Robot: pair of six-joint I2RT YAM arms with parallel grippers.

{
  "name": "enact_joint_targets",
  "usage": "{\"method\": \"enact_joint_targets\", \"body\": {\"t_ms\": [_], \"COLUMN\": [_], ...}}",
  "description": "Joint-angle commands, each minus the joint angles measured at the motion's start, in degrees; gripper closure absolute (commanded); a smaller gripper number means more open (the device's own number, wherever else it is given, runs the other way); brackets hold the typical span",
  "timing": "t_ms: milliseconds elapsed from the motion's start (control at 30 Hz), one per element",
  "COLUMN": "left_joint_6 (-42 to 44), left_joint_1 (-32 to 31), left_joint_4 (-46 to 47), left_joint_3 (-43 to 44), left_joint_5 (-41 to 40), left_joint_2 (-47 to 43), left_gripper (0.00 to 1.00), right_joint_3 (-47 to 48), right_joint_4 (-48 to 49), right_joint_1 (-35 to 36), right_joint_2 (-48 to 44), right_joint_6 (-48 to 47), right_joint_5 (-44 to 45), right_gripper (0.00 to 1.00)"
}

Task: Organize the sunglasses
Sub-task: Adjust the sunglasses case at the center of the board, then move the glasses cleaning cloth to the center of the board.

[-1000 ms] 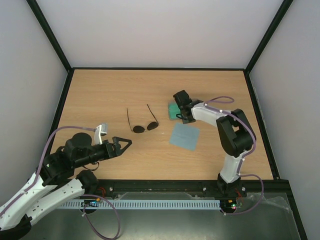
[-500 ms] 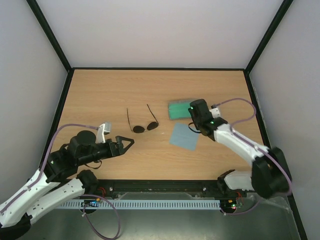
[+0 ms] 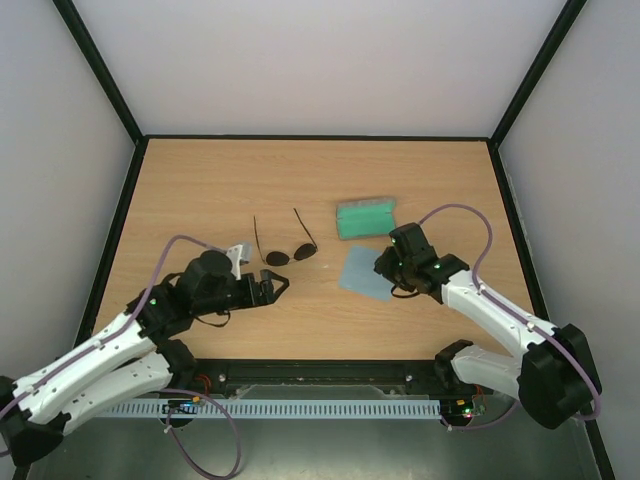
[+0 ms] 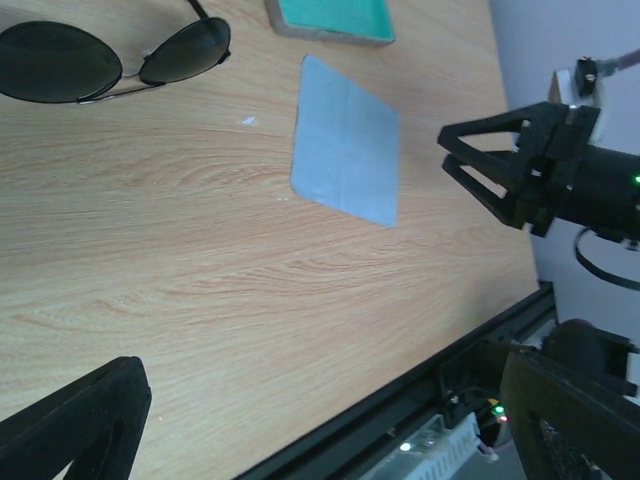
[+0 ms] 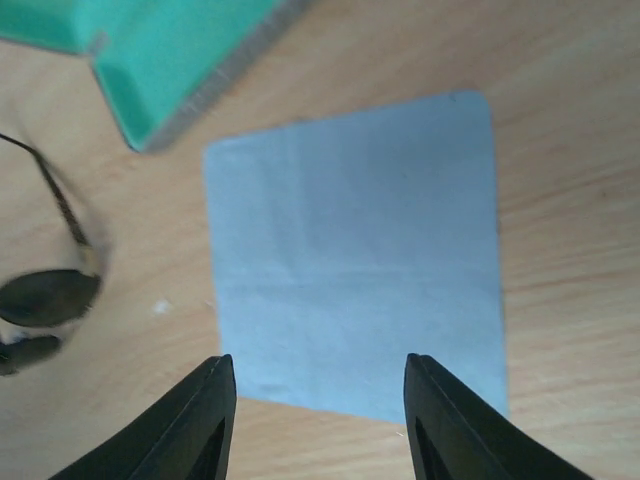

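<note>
Progress looks like basically zero to me: the left gripper [image 3: 273, 288] is spread wide with nothing in it, and the sunglasses [image 3: 288, 254] lie unfolded on the table [image 3: 200, 190] just ahead of its tips, untouched. Further right, the cloth [image 3: 367, 272] lies flat right under the right gripper [image 3: 384, 264], which is spread and empty too, and the case [image 3: 365, 218] sits just past it with its teal inside showing. So I'd guess everything's left to do: grab the glasses, get them into the case.

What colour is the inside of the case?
Teal green; the case shows best in the right wrist view.
</note>
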Motion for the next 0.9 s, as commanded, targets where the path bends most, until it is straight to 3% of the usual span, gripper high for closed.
{"method": "enact_joint_targets", "body": {"t_ms": [0,133,267,433,533,867], "left_joint_6": [2.3,3.5,5.4,6.9,6.7,4.6], "left_joint_1": [0.3,0.3,0.3,0.7,1.7,4.5], "left_joint_4": [7.2,10.9,11.7,11.0,10.0,4.5], "left_joint_3": [-2.7,-3.2,-1.6,-1.0,-0.7,0.0], "left_joint_5": [0.2,0.4,0.1,-0.3,-0.2,-0.6], "left_joint_2": [5.4,10.3,14.1,15.5,14.5,4.8], "left_gripper": [0.01,0.01,0.01,0.01,0.01,0.01], "right_joint_3": [-3.0,-4.5,-1.5,6.0,8.2,7.0], "right_joint_4": [-6.5,-2.8,2.6,2.8,2.9,10.6], "right_joint_1": [0.4,0.3,-2.0,6.7,10.2,11.9], "right_joint_2": [-1.2,0.8,7.9,15.4,17.9,27.1], "right_joint_6": [-3.3,-2.8,-5.8,-9.5,-9.7,-10.2], "right_joint_5": [-1.4,3.7,-1.3,-2.5,-1.8,-6.1], "right_gripper": [0.53,0.55,0.64,0.64,0.64,0.64]}}
